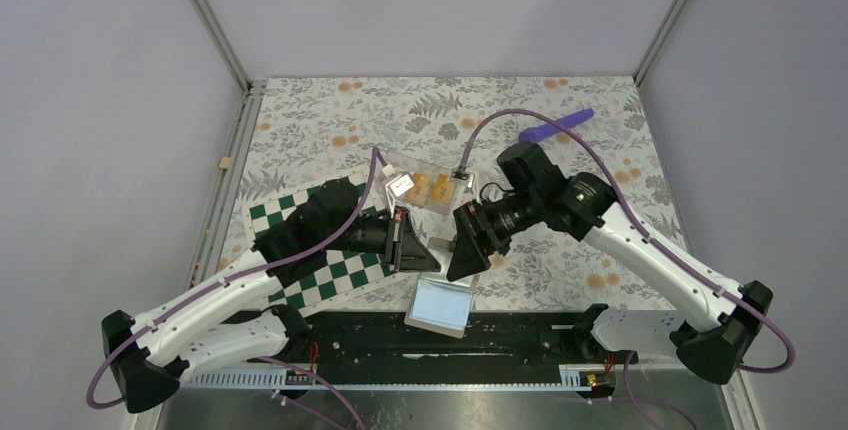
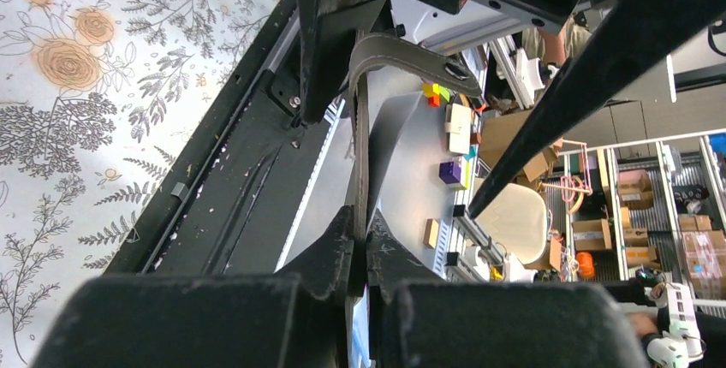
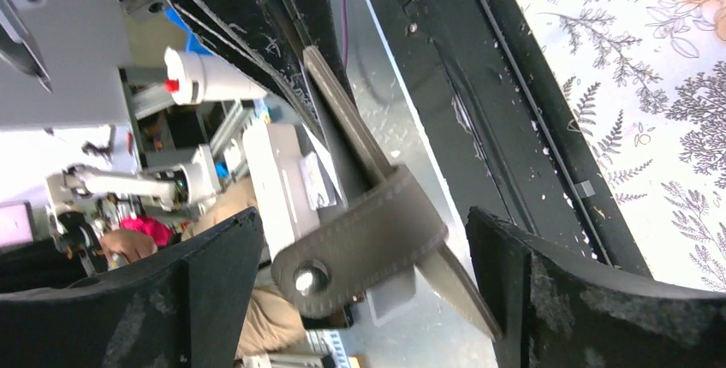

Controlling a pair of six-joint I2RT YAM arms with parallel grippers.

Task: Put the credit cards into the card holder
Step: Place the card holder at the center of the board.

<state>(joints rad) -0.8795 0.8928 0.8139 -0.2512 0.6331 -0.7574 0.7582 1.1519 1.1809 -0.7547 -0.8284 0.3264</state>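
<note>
Currently the left gripper (image 2: 359, 229) is pinching the card holder (image 2: 360, 150) edge-on. Its fingers are clenched on either face of the thin dark leather, so the holder is standing up off the table (image 1: 600, 165) between the two arms. Facing it, the right gripper (image 3: 364, 222) is waiting with its jaws spread wide, grasping nothing. The holder's snap strap (image 3: 342, 258) is lying in the gap between them, seemingly touching neither finger. I cannot tell whether the pocket is gaping or being pressed flat. That is the likeliest trouble, since a pinch across both faces may be squeezing the mouth closed, and a card pushed against it would buckle or skid off. The loose strap could also be flopping across the opening, and such a narrow hold may be letting the holder pivot once anything is pressing on it. Just behind the grippers, a clear plastic tray (image 1: 404, 164) is holding the two orange-yellow credit cards (image 1: 430, 188) side by side. No card is showing in either gripper. Lying flat in the tray, the cards are likely to be awkward to get a finger under. The chessboard (image 1: 330, 275) is lying under the left arm, and the purple rod (image 1: 556, 126) is resting well apart at the far right.
</note>
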